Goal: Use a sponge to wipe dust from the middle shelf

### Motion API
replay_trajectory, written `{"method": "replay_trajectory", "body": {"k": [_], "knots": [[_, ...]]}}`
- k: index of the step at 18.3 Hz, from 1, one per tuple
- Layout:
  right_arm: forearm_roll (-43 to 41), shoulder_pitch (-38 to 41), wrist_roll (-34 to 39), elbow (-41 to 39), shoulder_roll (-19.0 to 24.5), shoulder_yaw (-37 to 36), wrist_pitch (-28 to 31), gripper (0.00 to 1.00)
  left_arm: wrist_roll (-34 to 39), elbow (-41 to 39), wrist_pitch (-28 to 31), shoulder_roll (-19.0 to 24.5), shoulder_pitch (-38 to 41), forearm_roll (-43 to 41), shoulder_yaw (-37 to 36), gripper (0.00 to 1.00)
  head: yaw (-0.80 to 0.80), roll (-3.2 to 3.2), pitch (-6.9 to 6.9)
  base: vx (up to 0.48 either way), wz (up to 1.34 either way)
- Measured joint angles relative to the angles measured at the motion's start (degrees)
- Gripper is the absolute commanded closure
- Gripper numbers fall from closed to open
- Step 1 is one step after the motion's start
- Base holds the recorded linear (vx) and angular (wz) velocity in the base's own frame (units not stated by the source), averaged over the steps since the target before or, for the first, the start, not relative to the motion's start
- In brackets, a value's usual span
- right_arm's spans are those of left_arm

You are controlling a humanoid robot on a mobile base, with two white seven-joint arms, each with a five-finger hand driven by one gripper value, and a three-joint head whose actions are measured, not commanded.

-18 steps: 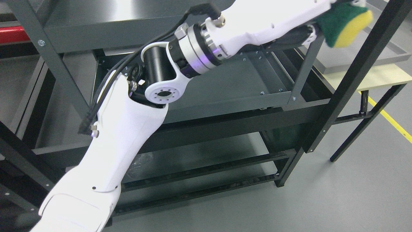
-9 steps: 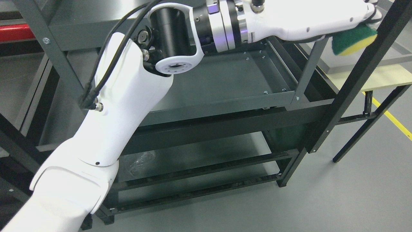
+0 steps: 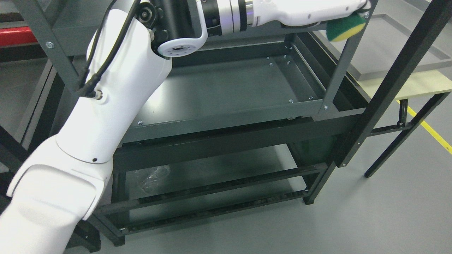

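Head view shows the dark metal shelving rack (image 3: 353,121) filling most of the scene, and my left arm (image 3: 106,106) rising from the lower left across its front and reaching to the top right. The middle shelf (image 3: 226,88) lies bare and open below that arm, a flat dark tray with a low lip, and I see no mark on it to tell wiped from unwiped. My left robot hand (image 3: 348,12) sits at the top edge, largely hidden by the wrist casing, closed on the sponge (image 3: 345,27), green face up and yellow beneath. The sponge hangs in the air beside the rack's upright post (image 3: 340,67), well above the middle shelf and touching nothing. I judge the wiping as not shown under way: the sponge is in hand, but lowering it and sweeping the shelf remain.
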Motion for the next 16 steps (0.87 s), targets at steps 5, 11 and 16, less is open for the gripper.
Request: {"method": "replay_trajectory", "body": {"k": [5,11,16], "knots": [[0.0,0.0,0.0,0.0,0.0,0.0,0.0,0.0,0.4,2.83,-1.21,2.27,0.02,-1.17,-0.42,1.0,0.0,0.0,0.0,0.0,0.0],[0.0,0.0,0.0,0.0,0.0,0.0,0.0,0.0,0.46,4.64,-2.77,5.75,0.04,-1.27,-0.43,1.0,0.0,0.0,0.0,0.0,0.0],[0.0,-0.01,-0.01,0.0,0.0,0.0,0.0,0.0,-0.02,4.67,-2.92,10.61,0.05,1.07,0.01,1.0,0.0,0.0,0.0,0.0,0.0]]}}
